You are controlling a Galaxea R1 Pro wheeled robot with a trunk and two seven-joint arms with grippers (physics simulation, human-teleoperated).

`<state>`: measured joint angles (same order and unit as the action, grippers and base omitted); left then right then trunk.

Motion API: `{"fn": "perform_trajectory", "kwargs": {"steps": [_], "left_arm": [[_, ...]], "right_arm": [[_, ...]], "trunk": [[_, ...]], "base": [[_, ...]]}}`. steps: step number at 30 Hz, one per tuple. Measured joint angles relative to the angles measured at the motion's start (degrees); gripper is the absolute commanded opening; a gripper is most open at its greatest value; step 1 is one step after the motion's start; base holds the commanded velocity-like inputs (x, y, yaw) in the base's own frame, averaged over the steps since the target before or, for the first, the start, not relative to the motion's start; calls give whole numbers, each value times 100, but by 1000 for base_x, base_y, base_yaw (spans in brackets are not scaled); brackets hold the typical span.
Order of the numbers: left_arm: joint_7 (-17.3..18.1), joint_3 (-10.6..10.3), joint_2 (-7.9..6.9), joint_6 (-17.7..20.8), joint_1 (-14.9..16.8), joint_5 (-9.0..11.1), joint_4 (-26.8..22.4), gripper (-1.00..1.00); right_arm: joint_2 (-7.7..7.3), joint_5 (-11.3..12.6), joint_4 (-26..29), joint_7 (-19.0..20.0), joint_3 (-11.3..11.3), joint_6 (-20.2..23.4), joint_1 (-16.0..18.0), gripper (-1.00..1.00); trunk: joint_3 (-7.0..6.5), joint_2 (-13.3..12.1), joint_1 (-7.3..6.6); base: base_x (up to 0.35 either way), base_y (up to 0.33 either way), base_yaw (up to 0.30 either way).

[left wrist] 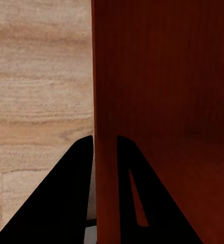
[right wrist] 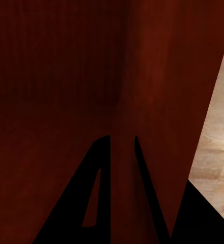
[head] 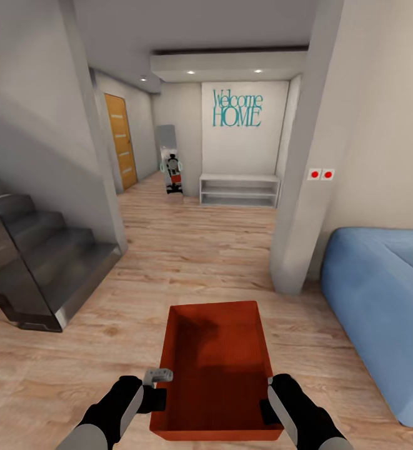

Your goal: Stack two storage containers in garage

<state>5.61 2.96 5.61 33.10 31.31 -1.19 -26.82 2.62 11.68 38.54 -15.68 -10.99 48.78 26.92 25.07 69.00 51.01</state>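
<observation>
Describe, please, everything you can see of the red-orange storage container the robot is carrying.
The storage container is a lidless, empty red-orange rectangular bin with thin smooth walls. It is held level above the wood-plank flooring, long axis pointing ahead. The left gripper pinches its left wall, the right gripper its right wall, one finger inside and one outside.

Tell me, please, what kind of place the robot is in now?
Probably a home's living area opening onto an entry hall: a blue sofa, light wood-plank flooring, grey stairs, and a "Welcome HOME" wall sign.
</observation>
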Motion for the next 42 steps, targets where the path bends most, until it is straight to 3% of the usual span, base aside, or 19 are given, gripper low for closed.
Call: {"fn": "perform_trajectory", "kwargs": {"steps": [42], "left_arm": [[2,0,0,-1,0,2,-2,-100]], "right_arm": [[3,-34,8,16,16,8,0,-100]], "trunk": [[0,0,0]], "base": [[323,22,0]]}}
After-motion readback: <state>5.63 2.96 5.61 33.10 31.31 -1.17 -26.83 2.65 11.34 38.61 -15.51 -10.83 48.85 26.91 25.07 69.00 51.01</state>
